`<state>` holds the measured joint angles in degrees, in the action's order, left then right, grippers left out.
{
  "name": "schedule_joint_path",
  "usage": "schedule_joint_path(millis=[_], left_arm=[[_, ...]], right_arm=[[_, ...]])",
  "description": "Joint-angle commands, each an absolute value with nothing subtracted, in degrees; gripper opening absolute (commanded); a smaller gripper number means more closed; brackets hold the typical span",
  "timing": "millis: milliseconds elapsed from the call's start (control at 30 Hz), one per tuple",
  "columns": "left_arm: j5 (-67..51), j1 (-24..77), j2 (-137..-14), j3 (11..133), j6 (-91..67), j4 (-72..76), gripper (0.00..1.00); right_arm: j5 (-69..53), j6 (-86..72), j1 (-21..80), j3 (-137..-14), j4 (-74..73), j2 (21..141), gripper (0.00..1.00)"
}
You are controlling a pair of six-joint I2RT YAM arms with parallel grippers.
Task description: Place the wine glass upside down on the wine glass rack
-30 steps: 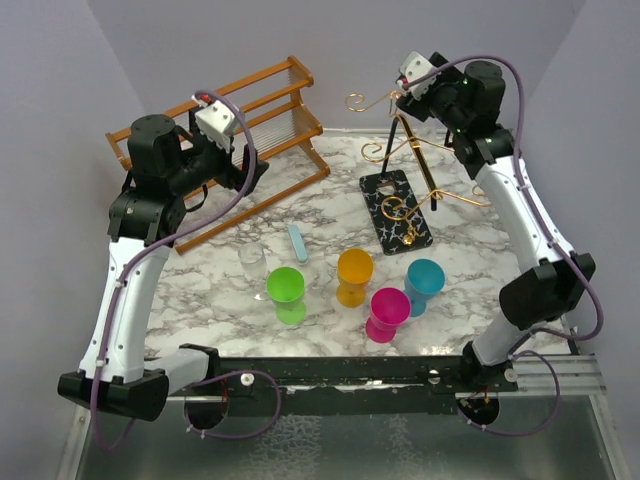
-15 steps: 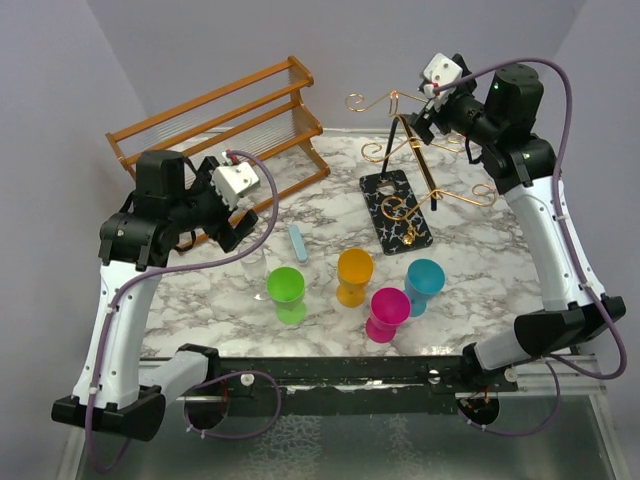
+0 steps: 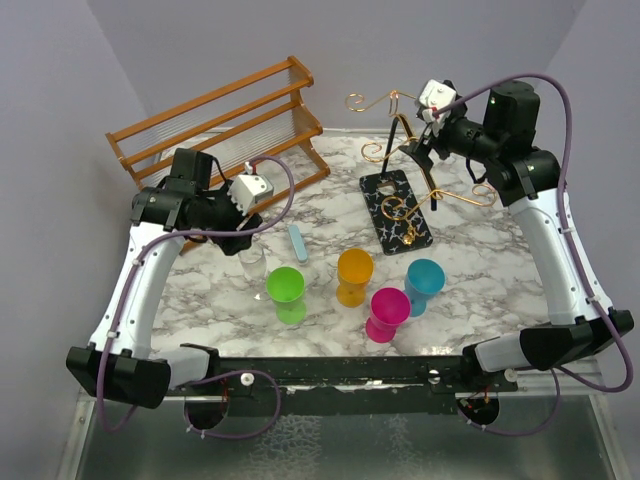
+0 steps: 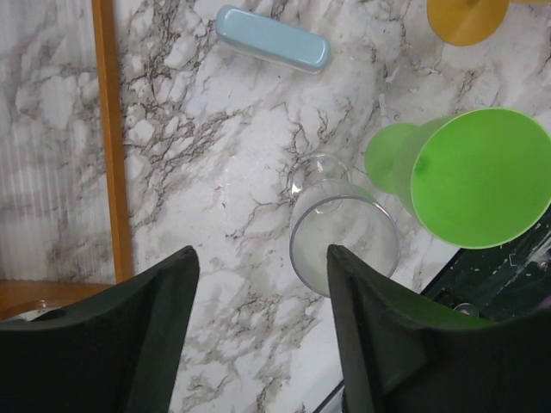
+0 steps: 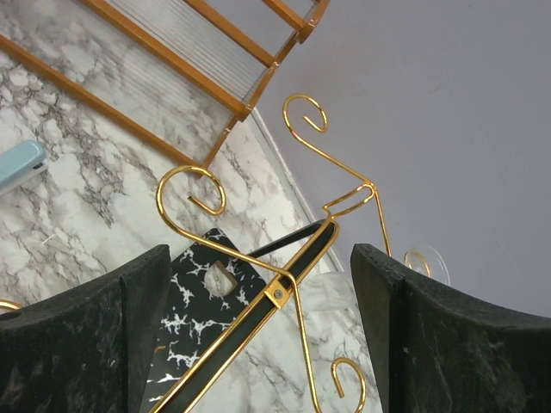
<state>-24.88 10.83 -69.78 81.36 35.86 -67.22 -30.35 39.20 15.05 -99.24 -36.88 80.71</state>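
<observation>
Left claw spread above empty wine glass; right claw spread by wine glass rack

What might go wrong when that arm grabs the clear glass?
The clear wine glass stands right beside the green cup, so the open left tool may knock the cup as it closes. The glass sits nearer one finger than mid-gap, so that finger might tip it. The open right tool hovers by the thin gold arms of the wine glass rack and could nudge the rack.
</observation>
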Motion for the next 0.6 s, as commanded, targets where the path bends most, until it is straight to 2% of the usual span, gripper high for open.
schedule_joint_path(millis=[0, 567], left_arm=[[-22.3, 11.8, -71.3, 81.3, 35.8, -68.5, 0.58], [-21.1, 15.1, -75.9, 79.5, 34.8, -67.9, 0.31]], right_arm=[[-31.7, 38.8, 15.4, -99.1, -37.9, 79.8, 0.85], [-31.6, 38.1, 15.4, -97.5, -37.2, 79.7, 0.84]])
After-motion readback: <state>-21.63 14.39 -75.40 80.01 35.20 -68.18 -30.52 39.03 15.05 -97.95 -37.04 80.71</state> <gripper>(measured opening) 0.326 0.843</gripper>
